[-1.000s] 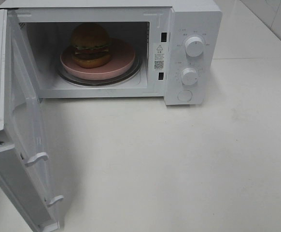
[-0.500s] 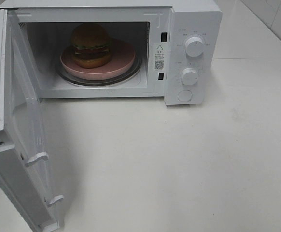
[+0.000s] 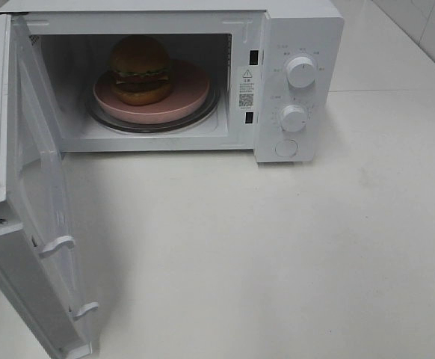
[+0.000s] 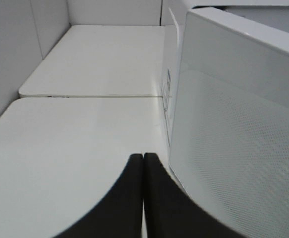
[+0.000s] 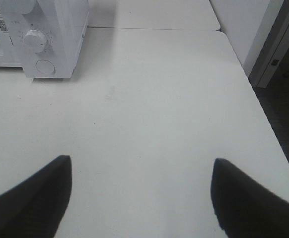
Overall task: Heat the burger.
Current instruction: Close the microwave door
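Note:
The burger [image 3: 140,69], with a golden-brown bun, lettuce and a dark patty, sits on a pink plate [image 3: 191,97] on the glass turntable inside the white microwave [image 3: 300,45]. The microwave door [image 3: 34,217] stands wide open to the left. Neither gripper shows in the high view. In the left wrist view my left gripper [image 4: 143,157] is shut and empty, right beside the outer face of the open door [image 4: 234,129]. In the right wrist view my right gripper [image 5: 142,166] is open and empty above the bare table, well in front of the microwave's control panel [image 5: 37,42].
The microwave has two white knobs [image 3: 300,72] and a round button [image 3: 285,147] on its right panel. The white table [image 3: 277,247] stretches in front of the microwave. Its right edge [image 5: 263,109] drops off beside a wall.

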Tool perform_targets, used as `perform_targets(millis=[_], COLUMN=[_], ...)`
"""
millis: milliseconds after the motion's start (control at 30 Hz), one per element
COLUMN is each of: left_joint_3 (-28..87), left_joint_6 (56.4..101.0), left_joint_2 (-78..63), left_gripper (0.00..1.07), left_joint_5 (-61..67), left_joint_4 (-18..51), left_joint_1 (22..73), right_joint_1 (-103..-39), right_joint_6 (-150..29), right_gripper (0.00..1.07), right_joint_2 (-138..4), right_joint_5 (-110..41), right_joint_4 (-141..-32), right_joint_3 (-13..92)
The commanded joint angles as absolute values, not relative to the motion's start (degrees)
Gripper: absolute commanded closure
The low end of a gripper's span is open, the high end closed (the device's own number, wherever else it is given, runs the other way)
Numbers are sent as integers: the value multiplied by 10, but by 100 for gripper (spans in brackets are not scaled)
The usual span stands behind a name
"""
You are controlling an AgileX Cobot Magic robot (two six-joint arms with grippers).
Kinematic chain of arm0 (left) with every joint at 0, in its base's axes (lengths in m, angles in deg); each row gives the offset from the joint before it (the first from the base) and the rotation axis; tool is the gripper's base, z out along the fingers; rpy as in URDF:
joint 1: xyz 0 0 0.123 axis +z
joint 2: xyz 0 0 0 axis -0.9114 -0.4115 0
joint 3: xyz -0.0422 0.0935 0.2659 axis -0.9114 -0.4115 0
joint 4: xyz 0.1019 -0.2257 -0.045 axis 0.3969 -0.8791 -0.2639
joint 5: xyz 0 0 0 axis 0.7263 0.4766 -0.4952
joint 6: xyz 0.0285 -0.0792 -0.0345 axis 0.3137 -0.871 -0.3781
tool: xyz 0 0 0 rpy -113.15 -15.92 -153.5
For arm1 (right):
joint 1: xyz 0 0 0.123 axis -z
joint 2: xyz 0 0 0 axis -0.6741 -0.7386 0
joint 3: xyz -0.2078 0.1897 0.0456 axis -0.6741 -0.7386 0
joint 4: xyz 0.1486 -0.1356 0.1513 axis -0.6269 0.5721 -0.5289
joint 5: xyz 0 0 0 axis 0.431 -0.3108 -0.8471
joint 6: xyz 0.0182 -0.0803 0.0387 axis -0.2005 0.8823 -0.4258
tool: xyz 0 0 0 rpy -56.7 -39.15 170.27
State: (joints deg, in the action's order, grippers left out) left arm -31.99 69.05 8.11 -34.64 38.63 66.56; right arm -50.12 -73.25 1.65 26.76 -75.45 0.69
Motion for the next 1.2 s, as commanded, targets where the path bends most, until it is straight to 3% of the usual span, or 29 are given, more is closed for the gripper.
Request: perform_targets(millis=[33,400,533,633,700,733,800,833,867,900,933,1000,1033,1200], left_joint_3=[-319,-319,-317,-307,-292,-292,-279,-279,-269,-269,-255,-247,-230,-188], left_joint_6=[645,599,601,617,645,645,672,672,694,694,712,721,741,778], left_joint_2=[37,-106,-141,-170,-198,-198,-222,-222,-235,-235,-248,-255,-270,-299], left_gripper=[107,107,107,107,107,107,107,107,107,107,107,107,107,107], left_joint_5=[-395,-578,-603,-601,-600,-600,-601,-601,-601,-601,-599,-599,-599,-599], left_joint_4=[447,564,581,576,534,534,445,445,390,390,336,309,260,191], left_joint_1=[663,663,654,617,565,565,509,509,472,472,436,416,380,322], right_joint_1=[-497,-497,-497,-497,-497,-497,-497,-497,-497,-497,-497,-497,-497,-497], right_joint_6=[-738,-738,-738,-738,-738,-738,-738,-738,-738,-738,-738,-738,-738,-738], right_gripper=[32,32,32,32,32,32,32,32,32,32,32,32,32,32], right_joint_2=[32,32,32,32,32,32,32,32,32,32,32,32,32,32], right_joint_5=[261,261,261,261,261,261,261,261,261,261,261,261,261,261], right_joint_4=[-754,-754,-754,-754,-754,-754,-754,-754,-754,-754,-754,-754,-754,-754], right_joint_3=[5,5,5,5,5,5,5,5,5,5,5,5,5,5])
